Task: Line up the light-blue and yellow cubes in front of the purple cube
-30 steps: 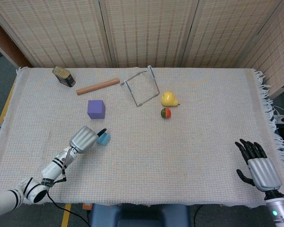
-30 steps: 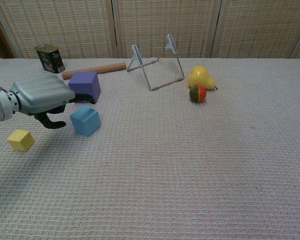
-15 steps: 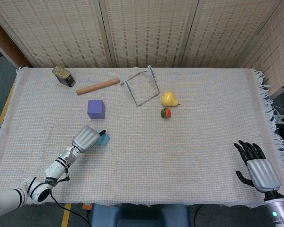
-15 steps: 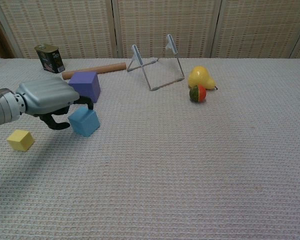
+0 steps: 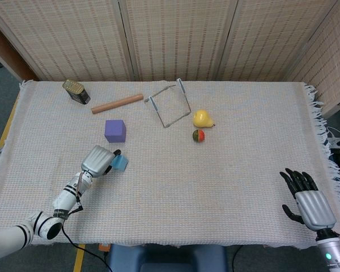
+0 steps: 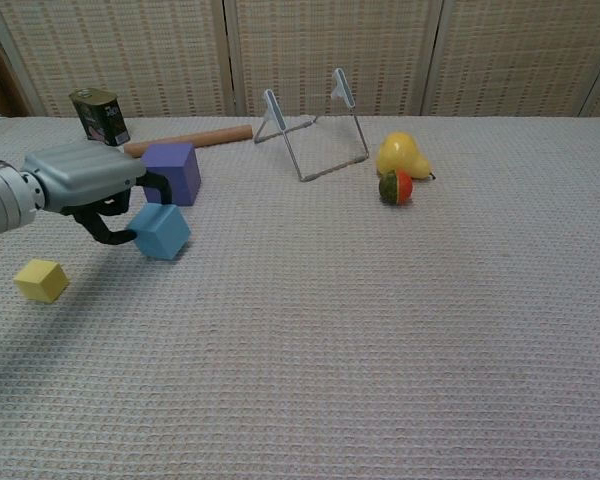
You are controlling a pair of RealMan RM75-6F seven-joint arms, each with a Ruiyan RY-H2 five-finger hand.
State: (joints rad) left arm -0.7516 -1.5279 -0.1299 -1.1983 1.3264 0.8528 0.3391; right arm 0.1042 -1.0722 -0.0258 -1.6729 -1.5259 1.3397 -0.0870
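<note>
Gripping the light-blue cube (image 6: 161, 231), left hand (image 6: 82, 181) holds it tilted, just in front of purple cube (image 6: 172, 171). Right hand (image 5: 309, 199) idle, fingers spread, empty. Yellow cube (image 6: 40, 280) lies nearer, apart. Tip: set blue flat, square w/ purple, leaving room for yellow.

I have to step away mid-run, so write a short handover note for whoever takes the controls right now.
Left hand: fingers closed around the light-blue cube, just in front of the purple cube; whether the cube is lifted off the cloth cannot be told.
Right hand: open, holding nothing, held still above the near right edge of the table.
Yellow cube: alone on the cloth, near left, untouched.
Done: light-blue cube gripped.
Left: set it squarely before the purple cube, then fetch the yellow one and line it up too.
</note>
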